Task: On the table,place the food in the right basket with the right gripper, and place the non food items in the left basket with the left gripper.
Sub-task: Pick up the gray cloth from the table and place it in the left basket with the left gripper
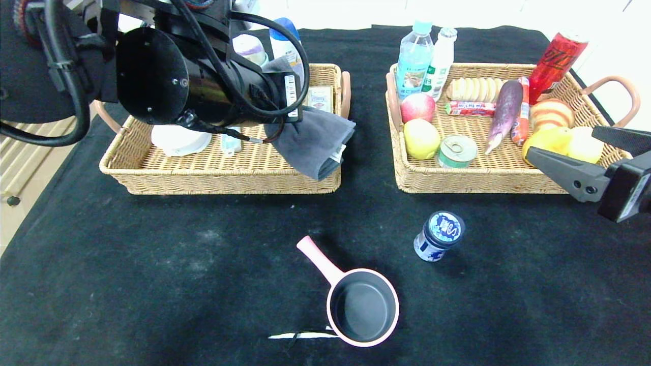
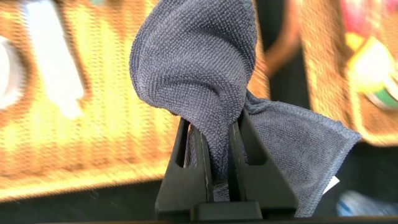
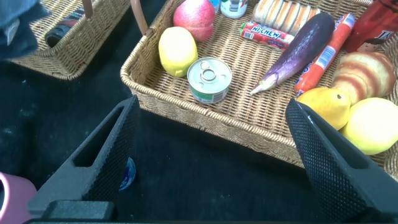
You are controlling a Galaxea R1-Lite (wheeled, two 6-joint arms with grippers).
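Black-clothed table (image 1: 152, 284) bears two wicker baskets, saucepan (image 1: 362, 306), jar (image 1: 438, 236).

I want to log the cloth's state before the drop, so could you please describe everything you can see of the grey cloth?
The grey cloth is dark grey woven towelling with a stitched hem and a small white tag at one lower corner. It hangs folded and bunched, pinched between the shut jaws of the left gripper, with a rounded fold bulging out past the tips. It is held above the near right corner of the left basket, its free end draping over the rim. Whether it rests on the rim cannot be told.
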